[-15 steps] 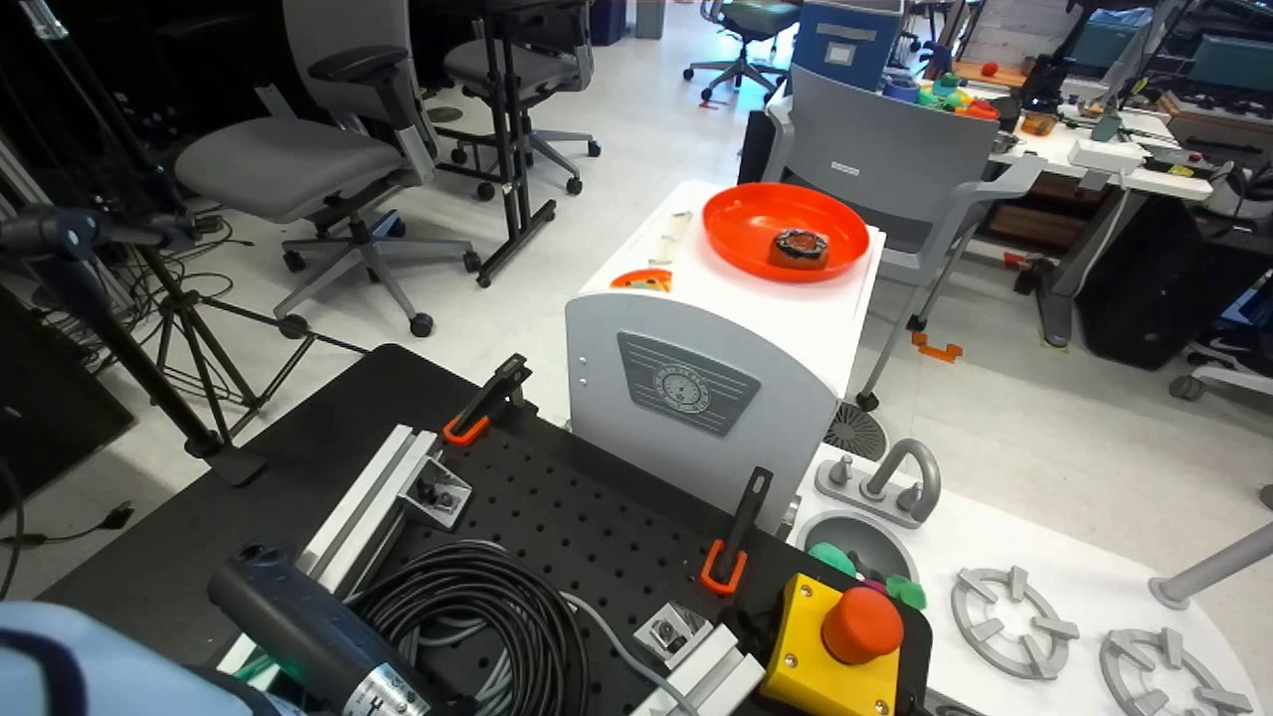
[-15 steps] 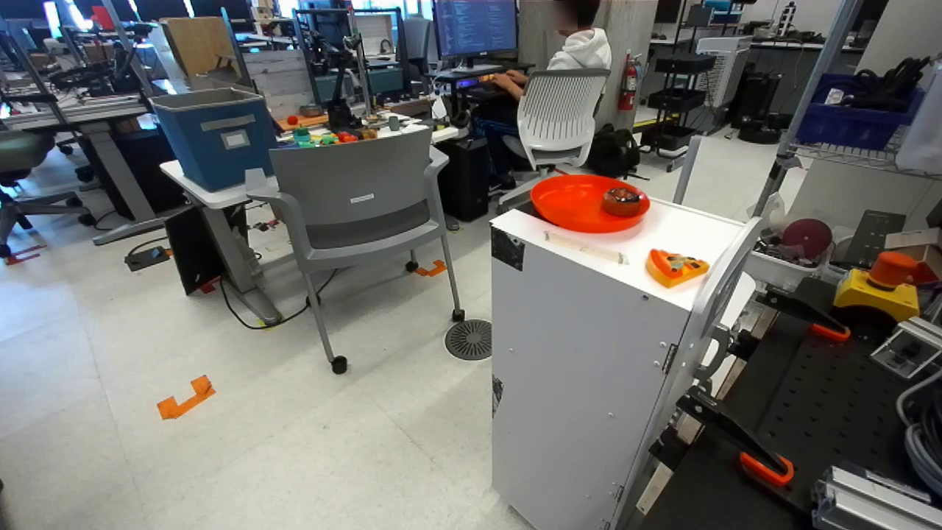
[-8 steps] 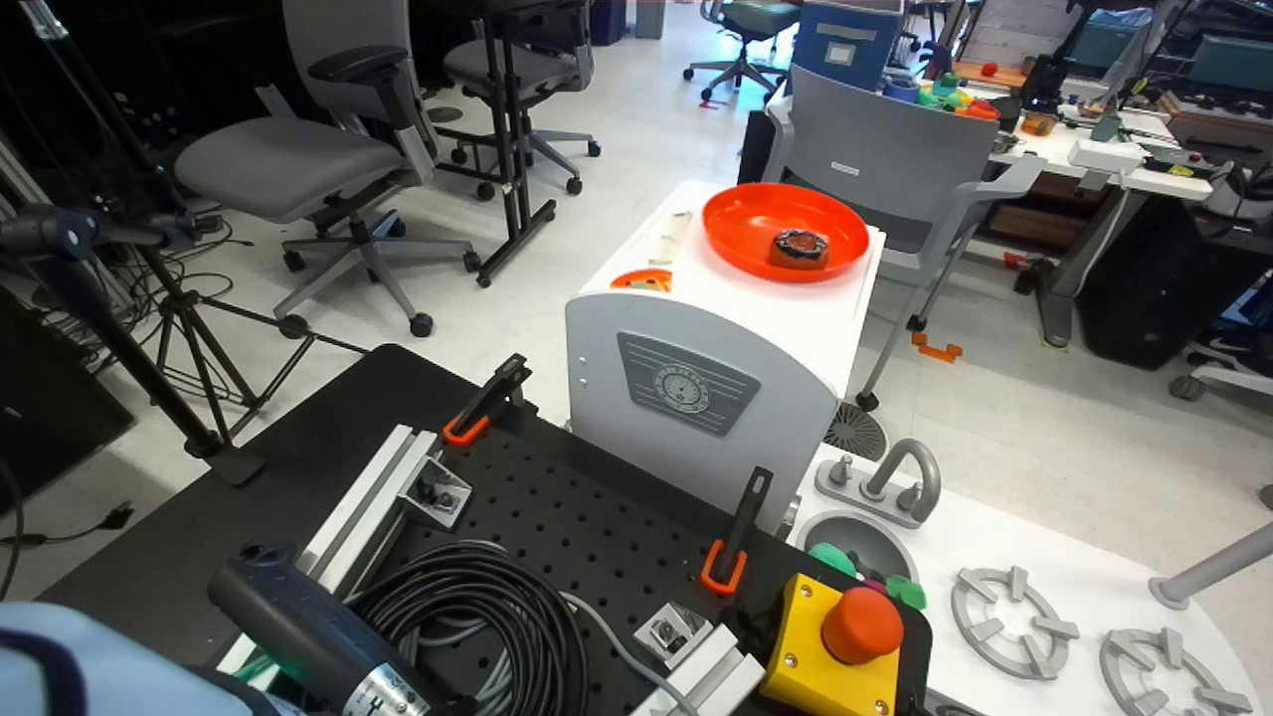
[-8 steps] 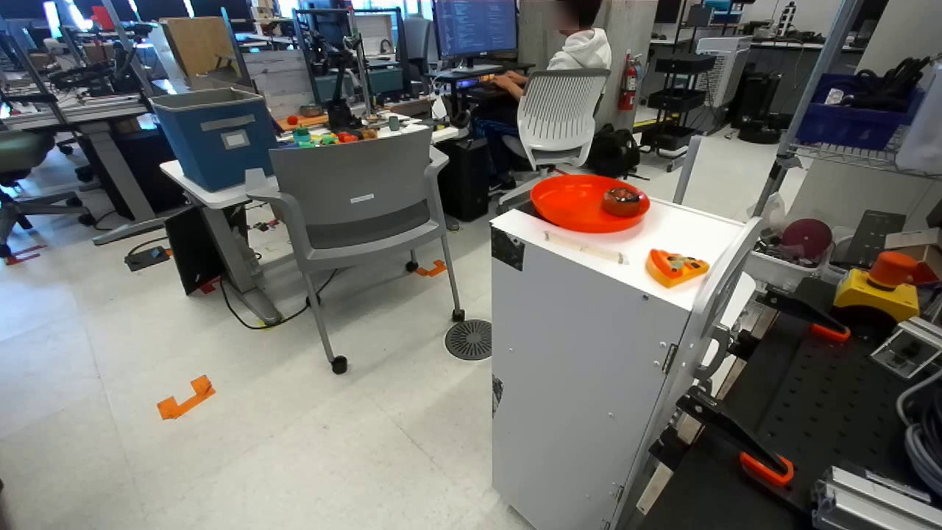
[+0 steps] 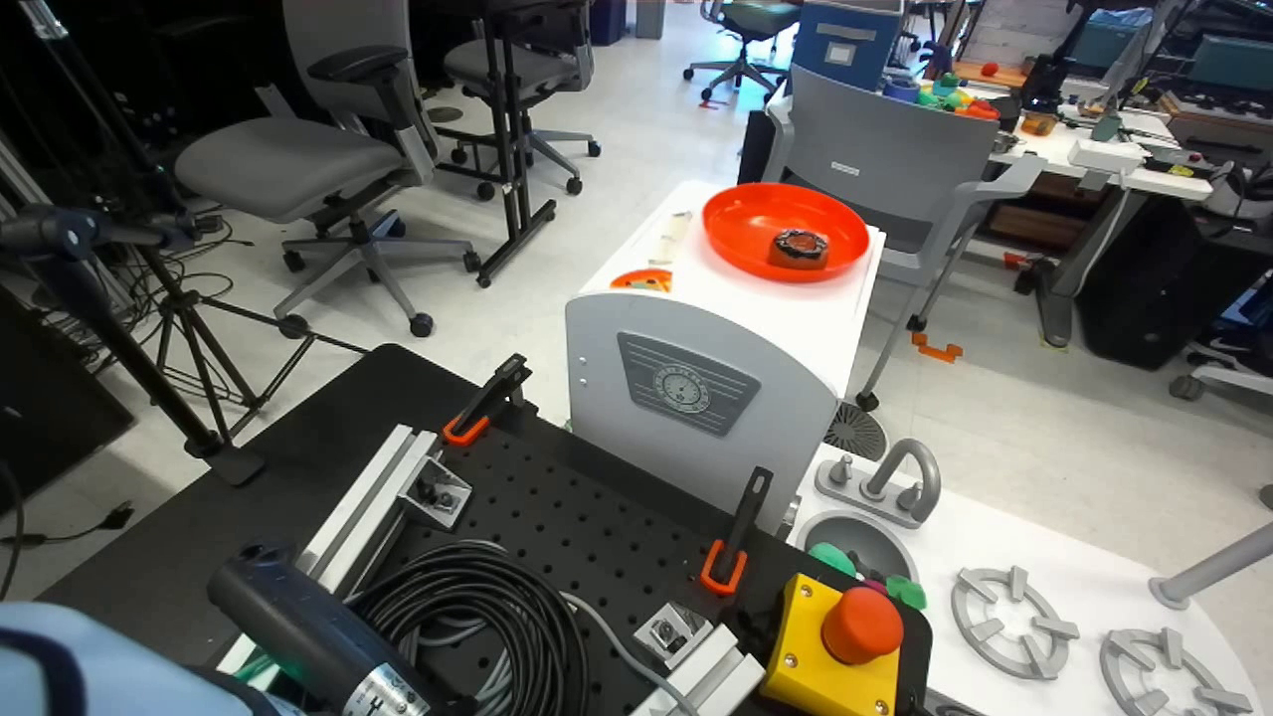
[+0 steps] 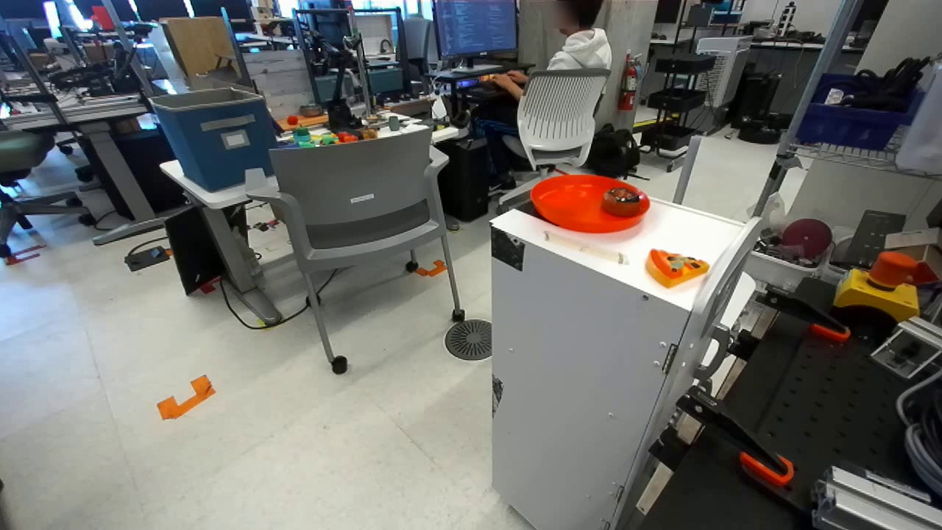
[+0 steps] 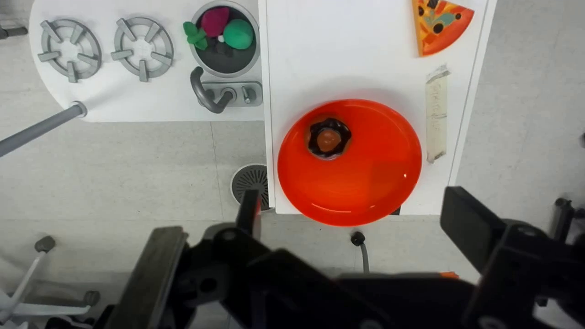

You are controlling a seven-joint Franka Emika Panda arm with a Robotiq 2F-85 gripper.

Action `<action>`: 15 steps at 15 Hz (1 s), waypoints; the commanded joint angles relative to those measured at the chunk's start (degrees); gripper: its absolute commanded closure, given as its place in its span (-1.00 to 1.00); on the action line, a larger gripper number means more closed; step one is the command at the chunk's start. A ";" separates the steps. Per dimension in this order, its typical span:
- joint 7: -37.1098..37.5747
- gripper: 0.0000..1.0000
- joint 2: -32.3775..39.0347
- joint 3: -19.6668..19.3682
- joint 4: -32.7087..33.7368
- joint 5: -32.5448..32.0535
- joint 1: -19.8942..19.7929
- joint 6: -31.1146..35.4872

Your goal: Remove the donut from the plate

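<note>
At the foot of the wrist view, taking its top as 12 o'clock, the end effector (image 7: pixel 354 210) has its fingers (image 7: pixel 470 228) spread wide, one at 9 o'clock and one at 3, holding nothing. Ahead at 12 is the orange plate (image 7: pixel 356 180), set on the white box (image 7: pixel 329 50). The donut (image 7: pixel 328 139) rests in it, just left of 12 o'clock from the gap between the fingers, and the coming move likely turns on that offset: a shift toward 12, then a descent, should bring the fingers astride it. How far below them it sits is hard to judge from this view, and neither exterior view shows the end effector. Being round, the donut offers no long axis to match, so probably no turn is needed. It sits off the plate's centre, between 10 and 11 o'clock and near the raised rim; the finger on the 9 o'clock side likely has the tighter landing. Farther out, at about 1 o'clock, a pizza slice (image 7: pixel 441 27) lies on the box top, well apart from the donut.
</note>
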 commanded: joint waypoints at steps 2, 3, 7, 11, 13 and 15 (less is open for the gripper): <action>2.52 -1.00 3.45 0.65 1.45 -0.52 -0.06 0.46; 2.77 -1.00 4.28 0.65 1.93 -0.49 -0.09 -0.06; 3.44 -1.00 7.69 0.66 3.77 -0.46 -0.19 -1.55; 5.06 -1.00 10.62 0.72 5.46 -0.02 -0.20 -1.45; 6.60 -1.00 11.42 0.73 5.94 0.30 -0.21 -0.88; 7.76 -1.00 11.71 0.75 5.93 0.16 -0.20 0.05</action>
